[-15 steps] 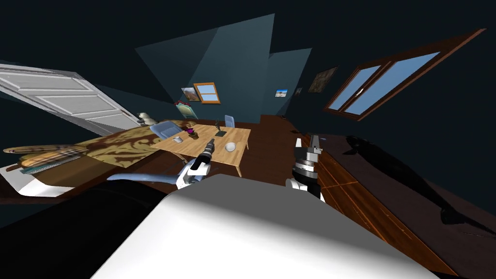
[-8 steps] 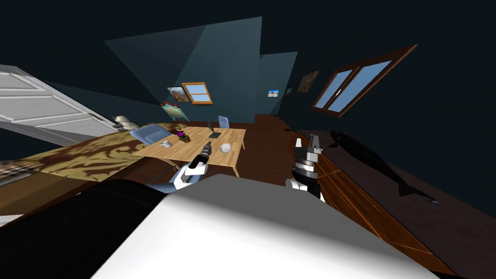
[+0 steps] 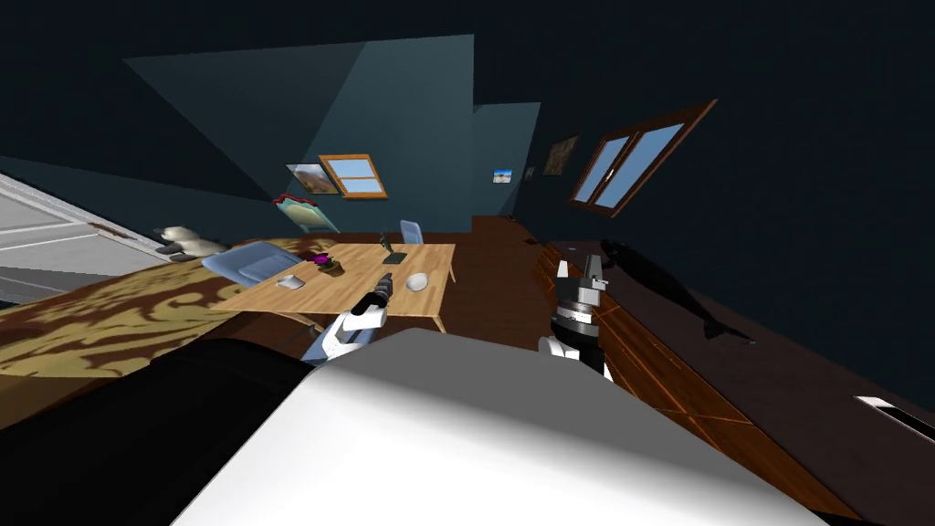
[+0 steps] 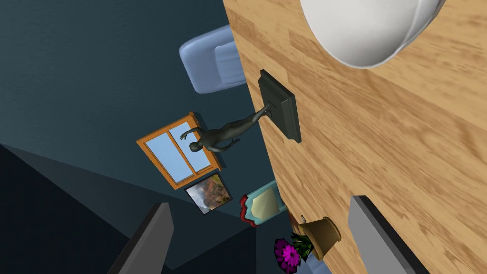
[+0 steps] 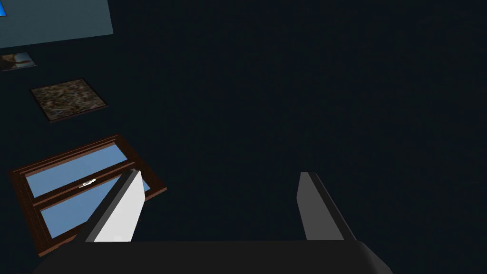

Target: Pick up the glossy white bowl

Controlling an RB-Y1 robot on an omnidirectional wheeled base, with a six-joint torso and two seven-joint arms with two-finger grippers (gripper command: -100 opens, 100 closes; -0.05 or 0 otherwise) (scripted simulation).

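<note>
The white bowl (image 3: 417, 281) sits on the wooden table (image 3: 347, 288), near its right side. In the left wrist view the bowl (image 4: 366, 28) looms large ahead of my fingers, off to one side. My left gripper (image 3: 383, 287) reaches over the table's near edge, just left of the bowl, open (image 4: 259, 238) with nothing between its fingers. My right gripper (image 3: 578, 269) is held up at the right, away from the table, open (image 5: 219, 207) and empty.
On the table stand a dark figurine on a square base (image 4: 280, 112), a flower pot with a purple bloom (image 4: 318, 235) and a small grey object (image 3: 288, 281). Blue chairs (image 3: 251, 263) stand at the table's left and far sides. A patterned rug (image 3: 100, 315) lies left.
My view has swung to the right: the door and the rug have slid out to the left, the table has shifted left. The left gripper has stayed near the bowl.
</note>
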